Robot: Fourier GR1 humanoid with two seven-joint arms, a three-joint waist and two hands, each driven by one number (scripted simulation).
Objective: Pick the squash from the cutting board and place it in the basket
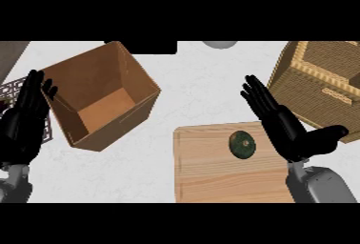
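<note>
A: White counter [183,86] carries our cutting board [225,167], its lower edge cut off; squash [243,144] lies on it.

B: Our basket [320,83] runs off-frame. Right hand [281,126] and left hand [25,119] are spread, holding nothing.

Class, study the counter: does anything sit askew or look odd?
The basket sits turned at an angle to the cutting board, whose edges run square with the view. The squash rests on the board, and nothing is spilled or visibly damaged.
</note>
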